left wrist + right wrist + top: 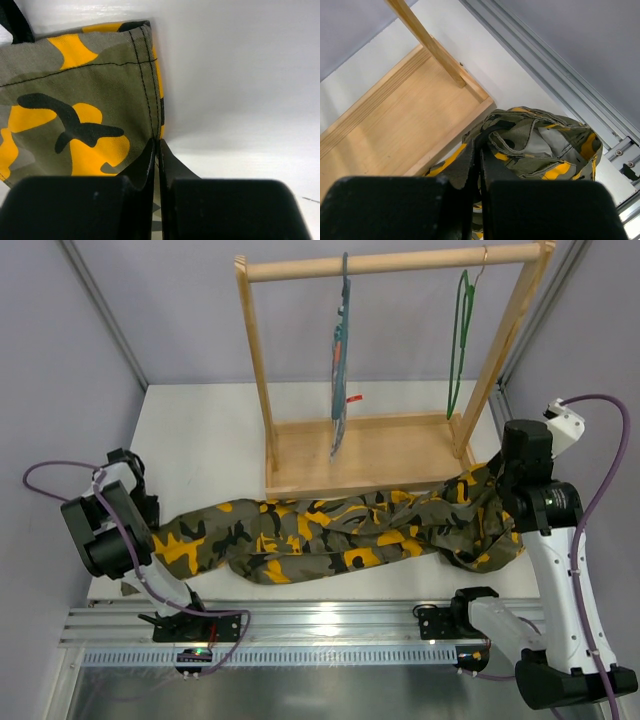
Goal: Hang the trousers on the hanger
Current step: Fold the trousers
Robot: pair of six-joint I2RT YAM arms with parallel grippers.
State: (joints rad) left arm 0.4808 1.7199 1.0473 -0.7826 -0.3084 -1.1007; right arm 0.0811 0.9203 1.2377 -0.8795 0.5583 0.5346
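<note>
The camouflage trousers point(330, 530) lie stretched across the table in front of the wooden rack, leg ends at the left, bunched waist at the right. My left gripper point(157, 145) is shut on the hem edge of the trousers point(75, 110) at their left end. My right gripper point(481, 145) is shut on the waistband of the trousers point(540, 145) beside the rack's base. The green wire hanger point(460, 340) hangs by its hook from the rack's top bar at the right, empty.
A wooden rack point(380, 455) with a flat base stands at the table's middle back. A blue-grey hanger with a striped cloth point(341, 360) hangs at its centre. An aluminium rail point(300, 625) runs along the near edge. Grey walls close both sides.
</note>
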